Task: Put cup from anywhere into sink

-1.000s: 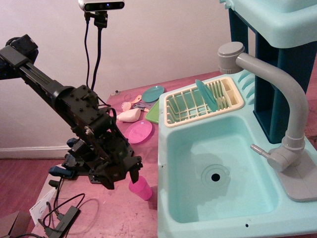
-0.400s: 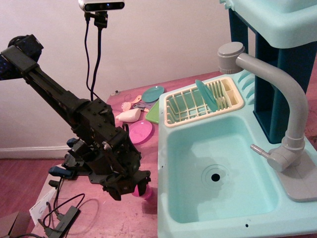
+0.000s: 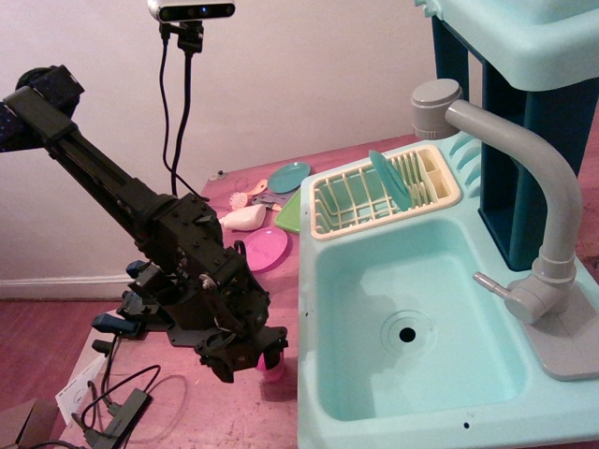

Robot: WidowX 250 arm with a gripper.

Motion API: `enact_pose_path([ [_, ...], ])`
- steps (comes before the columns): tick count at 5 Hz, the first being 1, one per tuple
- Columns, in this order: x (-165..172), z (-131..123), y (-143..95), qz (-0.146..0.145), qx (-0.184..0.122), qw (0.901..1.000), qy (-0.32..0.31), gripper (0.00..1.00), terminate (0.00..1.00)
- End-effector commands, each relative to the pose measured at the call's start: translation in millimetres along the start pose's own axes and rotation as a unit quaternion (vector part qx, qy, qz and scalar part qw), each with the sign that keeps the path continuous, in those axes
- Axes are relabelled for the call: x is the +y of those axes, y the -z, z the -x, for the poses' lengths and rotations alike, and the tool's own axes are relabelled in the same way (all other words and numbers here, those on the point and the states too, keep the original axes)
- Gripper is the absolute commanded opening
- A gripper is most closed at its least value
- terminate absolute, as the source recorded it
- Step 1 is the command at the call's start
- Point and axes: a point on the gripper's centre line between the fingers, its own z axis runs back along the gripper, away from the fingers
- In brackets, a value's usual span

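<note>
White wall fills the upper left of the single view, with a camera (image 3: 191, 10) on a black stand at the top edge. Below it a pinkish worktop (image 3: 206, 402) runs toward the lower left. At lower centre-left the black gripper (image 3: 253, 354) is lowered over the cup (image 3: 271, 368), its fingers (image 3: 221, 361) on either side of it; only a small pink part of the cup shows between them, low on the worktop just beside the left rim of the sink (image 3: 412, 327). Whether the fingers actually press the cup I cannot tell. In the sink basin a black drain hole (image 3: 406, 334) shows, and the grey faucet (image 3: 533, 196) rises at right. Behind it, upper centre, sits a cream dish rack (image 3: 384, 192); a pink plate (image 3: 262, 248) lies left of it.
</note>
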Motion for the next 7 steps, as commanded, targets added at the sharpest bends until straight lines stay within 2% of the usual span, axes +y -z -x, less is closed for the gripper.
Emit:
enact_pose_path([
  [1,2.2,1.8,-6.6,-0.018,-0.013,0.9998,-0.004,1.00,0.00],
  [2,8.6,1.0,-20.0,-0.037,0.022,0.9991,0.002,0.00,0.00],
  [3,10.7,-0.9,-28.8,-0.039,0.023,0.9989,0.005,0.00,0.00],
  [5,7.1,-2.1,-29.1,-0.039,0.019,0.9990,0.012,0.00,0.00],
  [6,2.8,4.5,-39.5,-0.034,0.022,0.9991,0.011,0.00,0.00],
  [7,-6.8,25.0,-78.0,-0.044,0.032,0.9985,-0.008,0.00,0.00],
])
